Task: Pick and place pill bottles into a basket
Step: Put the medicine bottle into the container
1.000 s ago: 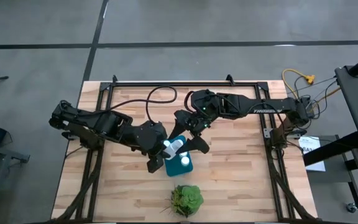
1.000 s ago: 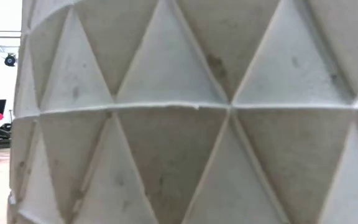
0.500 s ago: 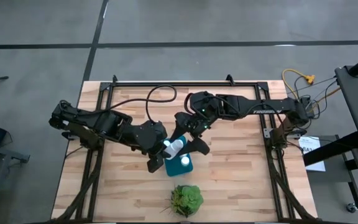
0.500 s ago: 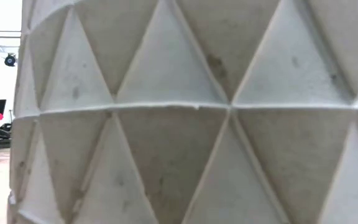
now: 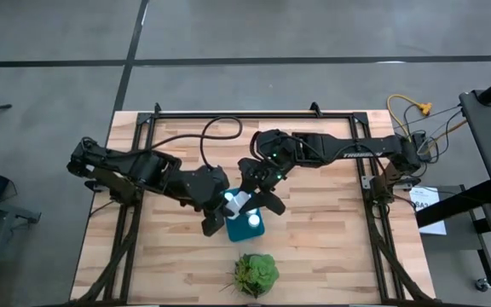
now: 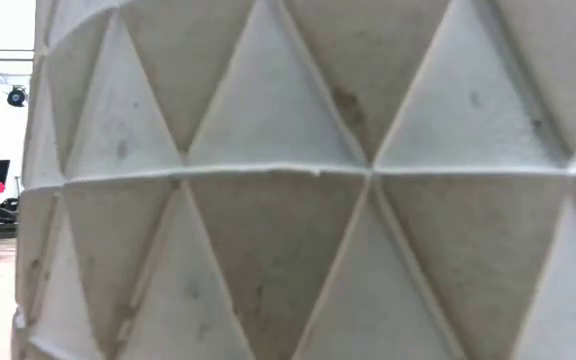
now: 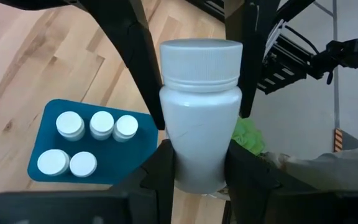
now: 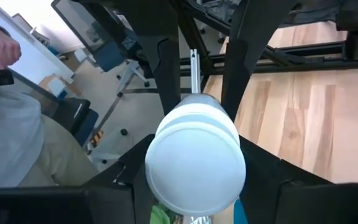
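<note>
A white pill bottle hangs in the air above the teal basket. Both grippers are on it. My left gripper comes from the table's left and is shut on the bottle's lower body. My right gripper comes from the far right and is shut on the cap end. The right wrist view shows the round cap face on. The basket lies flat on the table and holds several white-capped bottles, standing upright. My left gripper pinches the bottle's lower body between its two fingers, slanting down from the table's left. The bottle is clear of the basket, and its cap end points away from this gripper. My right gripper has its two fingers against opposite sides of the cap end. It comes nearly level from the far right, toward the cap's face, with the fingers lying along the bottle.
A leafy green plant stands near the table's front edge, just in front of the basket. Its white pot with triangle relief fills the low view. A person sits beyond the table's edge.
My right gripper's fingers have drawn together from wide open onto the bottle's cap end. The bottle has stayed where it was above the basket.
</note>
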Controlling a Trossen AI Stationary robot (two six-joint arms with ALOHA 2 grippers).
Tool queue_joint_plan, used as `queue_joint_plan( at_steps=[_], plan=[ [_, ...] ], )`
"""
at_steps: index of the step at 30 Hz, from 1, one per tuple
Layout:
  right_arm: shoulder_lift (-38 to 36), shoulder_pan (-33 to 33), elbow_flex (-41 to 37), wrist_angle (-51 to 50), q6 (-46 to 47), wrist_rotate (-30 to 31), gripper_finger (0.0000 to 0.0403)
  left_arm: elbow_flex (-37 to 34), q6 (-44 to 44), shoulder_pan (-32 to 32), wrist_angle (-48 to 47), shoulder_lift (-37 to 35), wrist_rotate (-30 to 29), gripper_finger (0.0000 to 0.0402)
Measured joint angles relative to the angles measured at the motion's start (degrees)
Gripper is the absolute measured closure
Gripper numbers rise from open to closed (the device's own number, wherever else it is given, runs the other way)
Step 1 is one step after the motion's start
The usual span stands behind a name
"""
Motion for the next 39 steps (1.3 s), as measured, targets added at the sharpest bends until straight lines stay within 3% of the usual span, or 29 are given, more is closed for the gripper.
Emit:
queue_joint_plan(
  at_steps=[9, 15, 31, 36, 39],
  plan=[
    [0.0, -0.07, 0.0, 0.45, 0.79, -3.14, 0.0241, -0.11, -0.28, 0.0, 0.98, 0.04, 0.21, 0.0279],
    [-0.11, -0.08, 0.0, 0.46, 1.87, -3.94, 0.0241, -0.19, 0.02, 0.0, 1.33, 0.07, 3.23, 0.0276],
    [-2.49, -0.35, 0.0, -1.36, 1.46, -4.73, 0.0241, -0.09, -0.29, -0.74, 2.37, -1.75, 3.07, 0.0274],
    [-3.66, -0.5, 0.21, -3.53, 1.2, -7.77, 0.0241, -0.12, -0.81, -1.83, -1.03, -3.03, 7.13, 0.0275],
    [-3.76, -0.62, 0.16, -5.87, -0.5, -7.19, 0.0241, -0.56, -1.3, -2.15, -4.41, -3.41, 5.85, 0.0275]
  ],
)
